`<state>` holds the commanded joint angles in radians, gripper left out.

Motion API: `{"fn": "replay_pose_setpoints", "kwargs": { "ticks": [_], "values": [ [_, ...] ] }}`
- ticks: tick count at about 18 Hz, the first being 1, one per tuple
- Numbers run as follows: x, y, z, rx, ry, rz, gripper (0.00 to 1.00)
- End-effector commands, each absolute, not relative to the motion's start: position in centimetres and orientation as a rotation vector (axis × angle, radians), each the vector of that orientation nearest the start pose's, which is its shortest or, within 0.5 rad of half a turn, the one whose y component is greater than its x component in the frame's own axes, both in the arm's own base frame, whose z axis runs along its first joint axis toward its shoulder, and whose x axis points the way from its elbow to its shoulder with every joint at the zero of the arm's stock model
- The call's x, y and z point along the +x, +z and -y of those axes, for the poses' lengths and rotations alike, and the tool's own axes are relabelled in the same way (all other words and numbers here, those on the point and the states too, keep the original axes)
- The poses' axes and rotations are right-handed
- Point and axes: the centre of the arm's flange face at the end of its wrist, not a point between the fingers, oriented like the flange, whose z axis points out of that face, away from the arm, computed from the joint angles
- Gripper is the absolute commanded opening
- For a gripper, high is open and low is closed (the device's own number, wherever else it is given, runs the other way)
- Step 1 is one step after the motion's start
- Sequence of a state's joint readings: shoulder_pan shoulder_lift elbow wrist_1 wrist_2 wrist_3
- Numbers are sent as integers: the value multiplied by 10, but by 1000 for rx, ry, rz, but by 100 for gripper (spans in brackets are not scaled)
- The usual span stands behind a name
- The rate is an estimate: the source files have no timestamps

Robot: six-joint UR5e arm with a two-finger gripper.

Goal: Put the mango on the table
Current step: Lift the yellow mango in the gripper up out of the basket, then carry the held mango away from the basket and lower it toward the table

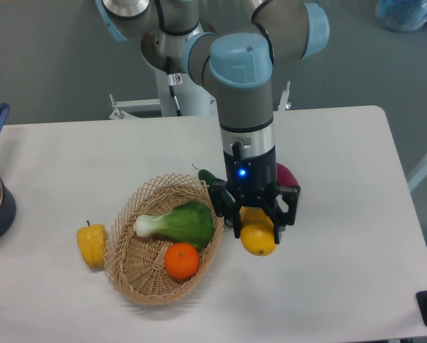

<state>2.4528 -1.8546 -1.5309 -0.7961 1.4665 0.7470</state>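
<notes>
- Just right of the basket (pixel 124 275), the mango (pixel 258 238) is held in the gripper (pixel 257 223), with the jaws closed on its upper part from either side.
- The fruit is seen hanging below the fingers, over bare table (pixel 342 271) and clear of the basket rim; it is still well above the tabletop.
- The step in hand is judged to be the carry out of the basket toward a set-down spot on the table.
- For the next move, a descent until the mango rests on the surface is called for, followed by an opening of the jaws and a straight lift away.
- Room is left to the right and front, so the sweet potato (pixel 285 174) behind the arm and the basket on the left can be avoided.
- A rounded fruit may roll once released, so a low, gentle release is advised.
- The mango is seen as a smooth oval, yellow with a deeper orange tint near the top where it is gripped, and glossy under the light.
- Inside the basket, a leafy green vegetable (pixel 181 223) and an orange (pixel 181 261) are left; a yellow pepper (pixel 92 244) lies just outside its left rim.
</notes>
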Motion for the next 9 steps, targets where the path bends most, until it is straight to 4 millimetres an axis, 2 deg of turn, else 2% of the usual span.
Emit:
{"fn": "replay_pose_setpoints", "kwargs": {
  "ticks": [8,9],
  "values": [
    [-399,429,-511,-2726,399,11,11],
    [-401,427,-505,-2738,404,-21,11]
  ]
}}
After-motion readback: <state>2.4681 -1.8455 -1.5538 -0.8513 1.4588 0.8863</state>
